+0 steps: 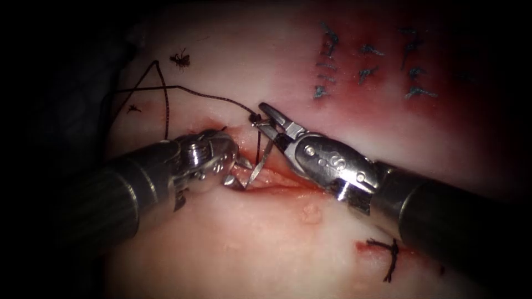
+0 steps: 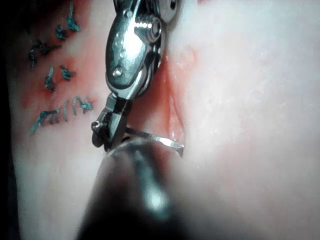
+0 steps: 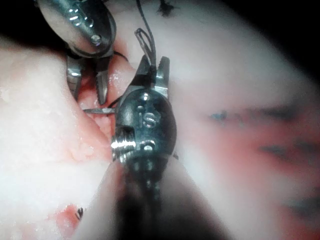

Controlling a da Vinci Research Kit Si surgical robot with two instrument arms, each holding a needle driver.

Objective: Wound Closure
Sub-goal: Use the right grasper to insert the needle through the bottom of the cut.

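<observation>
The cut (image 1: 277, 185) runs across the pale tissue (image 1: 266, 243). My right tool (image 1: 260, 119) comes in from the right, jaws open at the curved needle (image 1: 260, 158) close to its thread end. The needle arcs down from there, and its point sits in the cut; I cannot tell whether it has pierced the tissue. Dark thread (image 1: 205, 94) trails from the needle's end up and left over the tissue. My left tool (image 1: 235, 171) is at the cut's left end, jaws open beside the needle's lower part, holding nothing. In the left wrist view the right tool (image 2: 102, 135) is at the needle (image 2: 152, 138).
Several finished stitches (image 1: 366, 61) lie at the upper right on tissue stained with red fluid. One dark stitch (image 1: 390, 257) sits at the lower right, under the right shaft. A cut thread end (image 1: 180, 58) lies at the upper left. The thread loops (image 1: 160, 94) left of the cut.
</observation>
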